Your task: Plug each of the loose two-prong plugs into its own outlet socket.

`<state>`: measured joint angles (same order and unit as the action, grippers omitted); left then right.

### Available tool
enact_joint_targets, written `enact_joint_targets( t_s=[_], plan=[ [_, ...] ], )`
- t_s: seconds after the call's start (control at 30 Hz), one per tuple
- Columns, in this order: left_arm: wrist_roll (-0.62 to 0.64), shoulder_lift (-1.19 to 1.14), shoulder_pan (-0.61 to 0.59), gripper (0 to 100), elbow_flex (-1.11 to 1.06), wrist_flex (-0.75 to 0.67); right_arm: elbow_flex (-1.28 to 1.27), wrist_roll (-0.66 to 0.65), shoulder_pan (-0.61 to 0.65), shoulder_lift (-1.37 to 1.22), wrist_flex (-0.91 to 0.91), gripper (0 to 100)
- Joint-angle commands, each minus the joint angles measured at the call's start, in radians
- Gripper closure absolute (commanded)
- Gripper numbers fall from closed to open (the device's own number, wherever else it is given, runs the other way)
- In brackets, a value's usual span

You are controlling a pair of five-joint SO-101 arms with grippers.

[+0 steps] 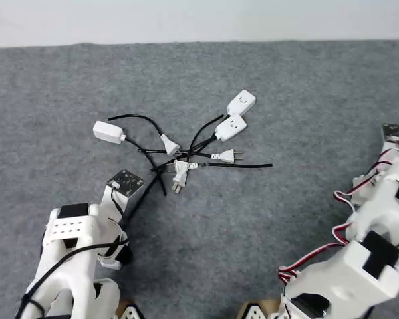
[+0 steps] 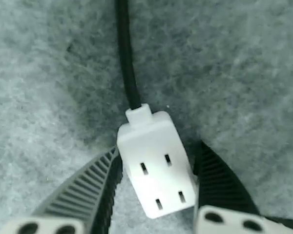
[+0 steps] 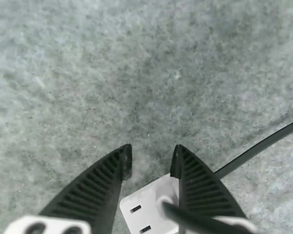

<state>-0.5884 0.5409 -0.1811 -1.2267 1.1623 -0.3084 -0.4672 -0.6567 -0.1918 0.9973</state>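
Left gripper (image 2: 156, 150) part-open around socket (image 2: 156, 168), slots toward camera. Black cord (image 2: 127, 58) runs off it over grey mat (image 2: 244, 73). Right gripper (image 3: 151, 148) part-spread, second socket (image 3: 141, 212) visible between fingers near their base. Left arm (image 1: 80, 246) at mat's near-left corner, right arm (image 1: 379, 246) at right edge. Mid-mat tangle: four plugs (image 1: 169, 144) (image 1: 227, 156) (image 1: 179, 176), all unplugged, and three loose sockets (image 1: 108, 131) (image 1: 241, 102) (image 1: 230, 127).

Smooth white plastic outlet socket (image 2: 156, 170), matt black cord (image 2: 127, 58), rough grey carpet (image 2: 244, 73).
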Motion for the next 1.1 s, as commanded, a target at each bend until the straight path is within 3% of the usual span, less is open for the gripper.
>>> enact_joint_targets(
  t_s=[0.0,0.17,0.43,0.57,0.87,1.07],
  plan=[
    [0.011,0.014,-0.005,79,0.002,-0.028,0.006,-0.012,-0.01,0.007,-0.007,85.9],
    [0.041,0.02,0.044,98,0.048,-0.034,0.006,-0.008,-0.01,0.005,-0.007,85.9],
    [0.563,0.014,0.161,99,0.214,-0.117,0.006,-0.008,-0.01,0.013,0.022,85.9],
    [0.715,0.014,0.198,99,0.248,-0.173,0.012,-0.008,-0.013,0.015,0.022,86.0],
    [0.838,-0.103,0.267,98,0.208,-0.189,0.029,-0.005,-0.041,0.136,0.088,86.0],
    [0.839,-0.281,0.261,80,0.295,-0.193,0.023,0.043,-0.039,0.252,0.116,86.0]
  ],
)
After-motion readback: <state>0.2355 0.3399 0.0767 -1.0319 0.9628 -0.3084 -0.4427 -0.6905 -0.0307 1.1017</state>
